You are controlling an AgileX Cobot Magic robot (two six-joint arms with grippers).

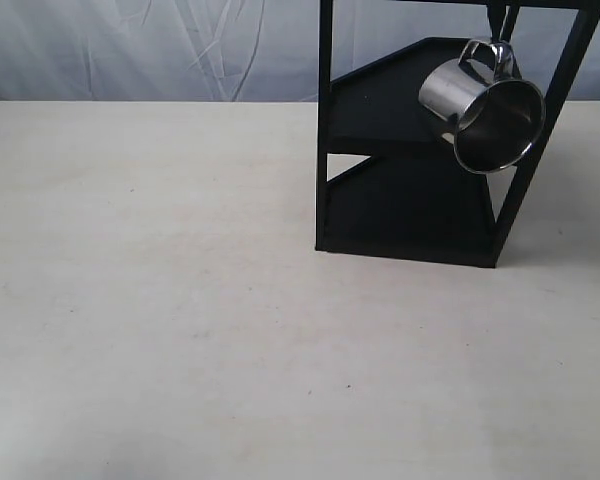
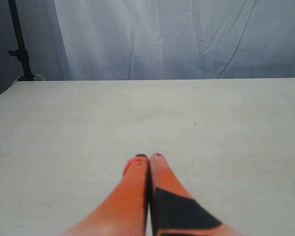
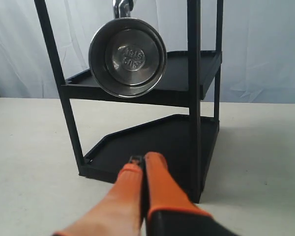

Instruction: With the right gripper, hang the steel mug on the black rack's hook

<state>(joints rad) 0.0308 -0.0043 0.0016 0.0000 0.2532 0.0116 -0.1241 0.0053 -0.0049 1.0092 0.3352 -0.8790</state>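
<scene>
The steel mug [image 1: 483, 112] hangs by its looped handle [image 1: 487, 52] from the top of the black rack [image 1: 410, 200], tilted with its mouth facing outward. The hook itself is hidden behind the handle. In the right wrist view the mug [image 3: 127, 57] shows its open mouth high in the rack [image 3: 152, 142]. My right gripper [image 3: 142, 160] is shut and empty, back from the rack and below the mug. My left gripper [image 2: 149, 157] is shut and empty over bare table. Neither gripper shows in the exterior view.
The rack stands on a pale table [image 1: 180, 300] at the back right. A white curtain [image 1: 150, 45] hangs behind the table. A dark stand [image 2: 19, 44] rises beyond the table's far corner in the left wrist view.
</scene>
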